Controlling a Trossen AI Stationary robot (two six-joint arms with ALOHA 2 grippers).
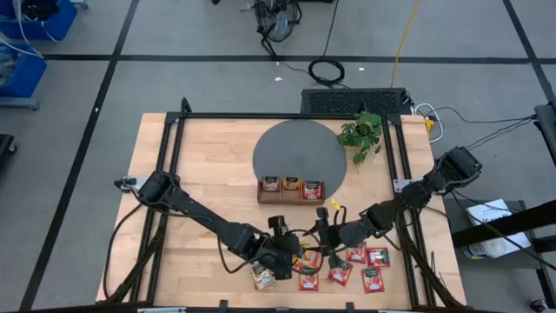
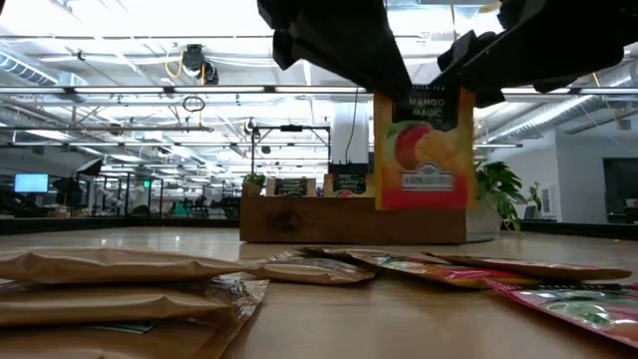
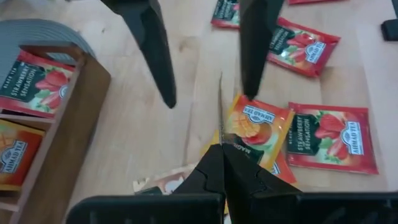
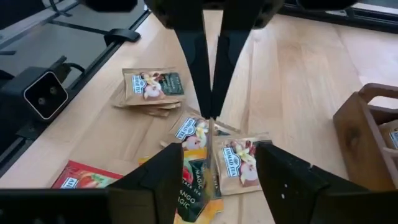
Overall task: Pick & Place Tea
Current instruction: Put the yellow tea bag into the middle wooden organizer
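mango sachet pinched by left hand; right hand spread

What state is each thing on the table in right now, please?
Orange-yellow mango tea sachet: held upright in the air, edge pinched.
Left gripper: shut on the sachet.
Right gripper: open, fingers either side of the sachet.
Three-slot wooden tray: sachets standing in every slot.
Red strawberry sachets: lying flat, loose.
Beige sachets: lying flat, partly stacked.

overhead, table-level and wrist views share the wooden tray.
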